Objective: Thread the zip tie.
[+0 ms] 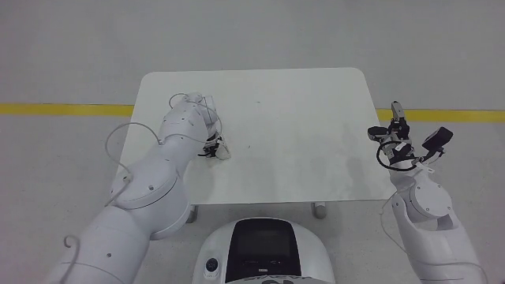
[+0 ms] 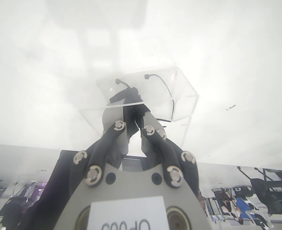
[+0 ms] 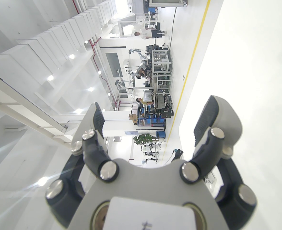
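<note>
The left pincer [image 2: 131, 95] is sitting inside a clear box [image 2: 189, 101] on the tabletop [image 1: 300, 126], its jaws narrowed and seemingly pinching a black zip tie [image 2: 123, 84] just below the head. A second zip tie [image 2: 166, 88] is curving along the box wall nearby. The right pincer [image 3: 154, 104] is hanging wide and empty beside the tabletop's right edge. The hold looks thin, so lifting risks the tie slipping, twisting, or snagging the box rim.
</note>
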Available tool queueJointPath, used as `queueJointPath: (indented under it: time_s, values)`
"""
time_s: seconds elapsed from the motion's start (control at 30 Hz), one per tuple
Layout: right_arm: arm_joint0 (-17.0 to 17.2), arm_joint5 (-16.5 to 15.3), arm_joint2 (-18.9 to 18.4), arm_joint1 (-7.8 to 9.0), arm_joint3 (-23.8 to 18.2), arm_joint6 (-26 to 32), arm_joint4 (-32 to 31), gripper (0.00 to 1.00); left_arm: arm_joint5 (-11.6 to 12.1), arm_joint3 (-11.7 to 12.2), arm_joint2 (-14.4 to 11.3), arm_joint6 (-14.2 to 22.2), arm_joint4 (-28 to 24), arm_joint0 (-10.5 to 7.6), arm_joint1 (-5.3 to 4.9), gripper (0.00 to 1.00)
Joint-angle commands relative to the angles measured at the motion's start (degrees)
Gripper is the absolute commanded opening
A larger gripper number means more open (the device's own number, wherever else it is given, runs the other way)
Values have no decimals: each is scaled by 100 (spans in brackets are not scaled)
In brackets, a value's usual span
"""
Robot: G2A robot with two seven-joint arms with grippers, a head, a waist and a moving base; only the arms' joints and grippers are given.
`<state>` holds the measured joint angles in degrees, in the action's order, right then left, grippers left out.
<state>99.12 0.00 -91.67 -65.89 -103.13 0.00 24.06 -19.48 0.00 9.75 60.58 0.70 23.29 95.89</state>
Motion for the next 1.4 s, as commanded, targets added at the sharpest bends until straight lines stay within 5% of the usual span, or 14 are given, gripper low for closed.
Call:
queueJointPath:
  time_s: [0.0, 0.63, 1.37]
  values:
    - [0, 0, 0, 0, 0, 0, 0, 100, 0, 0, -1, 27, 2, -31, 10, 0]
    - [0, 0, 0, 0, 0, 0, 0, 100, 0, 0, -1, 118, 206, -191, 102, 0]
    - [0, 0, 0, 0, 0, 0, 0, 100, 93, 0, 32, -52, 97, -59, 86, 0]
